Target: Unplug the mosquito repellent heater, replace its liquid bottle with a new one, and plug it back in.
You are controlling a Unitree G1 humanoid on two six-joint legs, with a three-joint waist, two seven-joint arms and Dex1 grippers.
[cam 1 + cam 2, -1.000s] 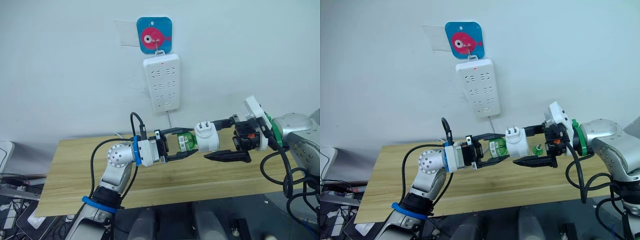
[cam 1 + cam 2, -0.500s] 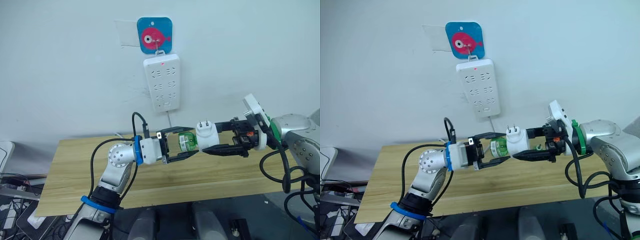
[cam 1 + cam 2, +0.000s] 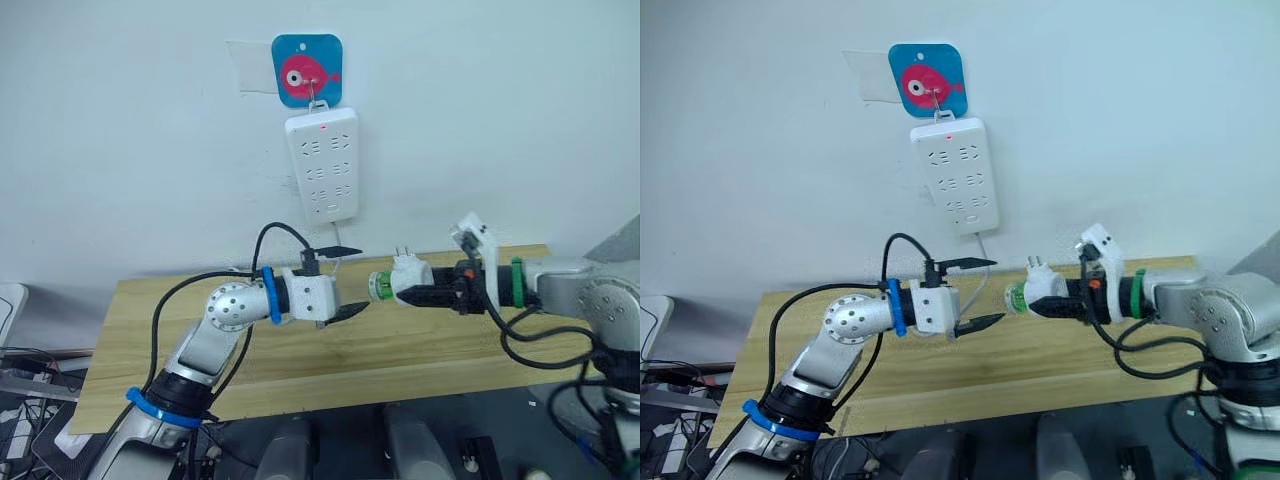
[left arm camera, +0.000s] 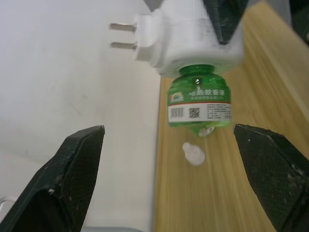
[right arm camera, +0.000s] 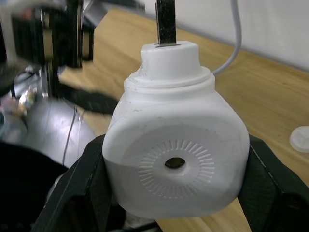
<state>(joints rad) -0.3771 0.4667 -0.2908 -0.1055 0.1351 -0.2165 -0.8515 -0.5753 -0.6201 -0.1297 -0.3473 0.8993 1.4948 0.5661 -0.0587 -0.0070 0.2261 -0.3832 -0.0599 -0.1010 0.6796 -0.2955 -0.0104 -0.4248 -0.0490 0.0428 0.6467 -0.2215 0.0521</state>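
My right end effector pinches the mosquito repellent heater between its two fingers, holding it in the air above the wooden surface with its plug prongs pointing up toward the wall. A green bottle sits in the heater's socket and sticks out toward my left end effector, whose fingers are spread wide and hold nothing; the bottle's base is just beyond their tips, apart from both. In the right wrist view the heater's face with its round vent hole lies between my right fingers. On the surface below the bottle lies a small white cap. On the wall above and beyond both end effectors hangs a white power strip under a blue fish hook plate, its cable running down behind my left end effector.
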